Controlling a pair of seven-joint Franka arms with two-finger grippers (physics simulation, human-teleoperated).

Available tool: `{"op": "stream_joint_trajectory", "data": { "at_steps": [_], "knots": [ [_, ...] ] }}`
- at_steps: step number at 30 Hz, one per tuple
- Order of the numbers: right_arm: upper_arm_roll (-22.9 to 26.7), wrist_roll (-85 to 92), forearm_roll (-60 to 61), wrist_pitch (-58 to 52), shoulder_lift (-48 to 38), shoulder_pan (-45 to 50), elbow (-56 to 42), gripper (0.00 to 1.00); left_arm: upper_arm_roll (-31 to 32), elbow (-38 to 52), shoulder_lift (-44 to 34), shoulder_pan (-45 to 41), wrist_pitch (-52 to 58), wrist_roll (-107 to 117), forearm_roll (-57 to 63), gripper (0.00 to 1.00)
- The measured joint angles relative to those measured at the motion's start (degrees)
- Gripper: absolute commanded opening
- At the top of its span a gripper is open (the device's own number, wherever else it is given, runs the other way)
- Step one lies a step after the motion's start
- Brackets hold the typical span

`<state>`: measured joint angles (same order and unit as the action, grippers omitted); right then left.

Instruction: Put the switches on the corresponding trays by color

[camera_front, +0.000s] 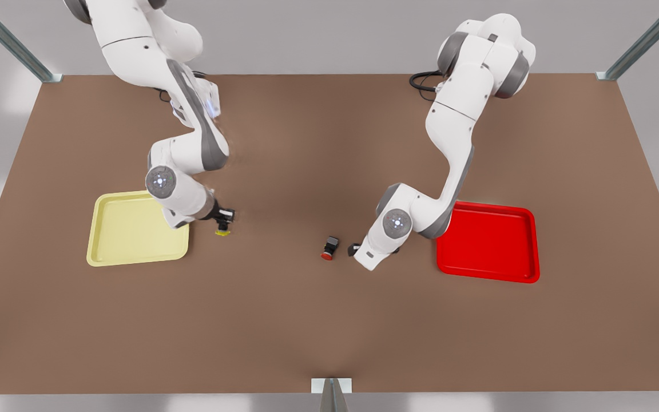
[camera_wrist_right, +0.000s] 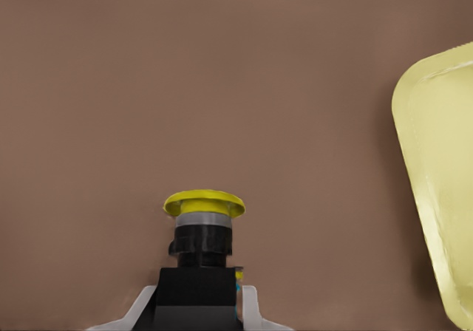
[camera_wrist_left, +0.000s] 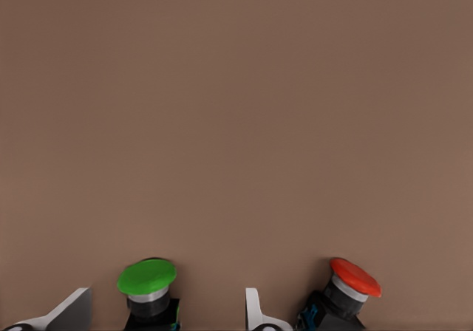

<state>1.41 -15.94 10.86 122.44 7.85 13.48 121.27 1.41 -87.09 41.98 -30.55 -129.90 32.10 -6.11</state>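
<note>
Start at the front view's left, where the pale yellow tray (camera_front: pixel 129 252) lies flat on the brown table (camera_front: pixel 329 332) with nothing in it. Just past its right-hand rim you'll find the right gripper (camera_front: pixel 225 220), reaching out sideways from its bent arm. Its fingers (camera_wrist_right: pixel 250 305) are pinching the dark body of the yellow-capped switch (camera_front: pixel 222 232). The right wrist view shows this plainly, with the block clamped between the two pale tips and the yellow cap pointing away from the wrist. That switch is over bare table beside the yellow tray, not inside it, and you cannot tell whether it is lifted clear of the surface.

Move toward the middle and you meet the red-capped switch (camera_front: pixel 328 248), lying tilted on the table, free of any finger and well apart from both trays.

Just beside it, toward the front view's right, sits the left gripper (camera_front: pixel 358 250), held low over the table. In the left wrist view its fingers (camera_wrist_left: pixel 255 312) stand spread, with a green-capped switch (camera_wrist_left: pixel 148 283) between them and a gap showing on both sides. The red-capped switch lies just outside one finger.

Last comes the bright red tray (camera_front: pixel 489 269), empty, partly behind the left arm's elbow.
</note>
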Motion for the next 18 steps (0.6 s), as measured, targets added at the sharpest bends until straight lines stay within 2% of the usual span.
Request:
{"op": "stream_joint_trajectory", "data": {
  "at_steps": [3, 4, 6, 7, 8, 16, 17, 18],
  "knots": [
    [-0.2, 19.5, -9.2, -1.9, -1.7, -18.5, 2.3, 0.53, 0.1, -7.1, -5.4, -0.1, 0.0, -0.6, 0.0, 1.0],
    [-0.3, 21.6, -11.6, -1.7, -1.3, -21.0, 2.4, 0.53, 0.1, -9.1, -6.8, -0.4, 0.0, -2.6, 0.1, 1.0],
    [-0.4, 21.8, -11.8, 1.1, -1.0, -18.7, 4.4, 0.53, 0.0, -12.5, -9.1, -1.5, -0.1, -4.5, 0.1, 1.0],
    [-0.4, 22.0, -11.8, 1.8, -0.4, -18.3, 4.6, 0.57, 0.1, -13.2, -9.3, -2.2, -0.1, -4.7, 0.1, 1.0],
    [-0.4, 21.9, -11.9, 2.1, -0.2, -19.7, 4.7, 1.0, 0.1, -13.7, -9.0, -2.9, -0.9, -4.7, 0.1, 1.0],
    [-0.4, 21.9, -11.9, 2.0, -0.1, -19.6, 4.6, 1.0, 0.8, -11.9, -6.7, -7.3, -7.5, -14.0, 0.0, 1.0],
    [-0.5, 21.9, -11.9, 1.1, -0.3, -19.5, 4.0, 1.0, 0.7, -10.7, -6.1, -8.8, -7.5, -13.7, -0.1, 1.0],
    [-1.8, 21.0, -11.9, -5.0, -0.5, -19.3, -1.7, 1.0, 0.4, -9.1, -5.4, -10.2, -7.2, -13.5, -0.3, 1.0]
  ]
}}
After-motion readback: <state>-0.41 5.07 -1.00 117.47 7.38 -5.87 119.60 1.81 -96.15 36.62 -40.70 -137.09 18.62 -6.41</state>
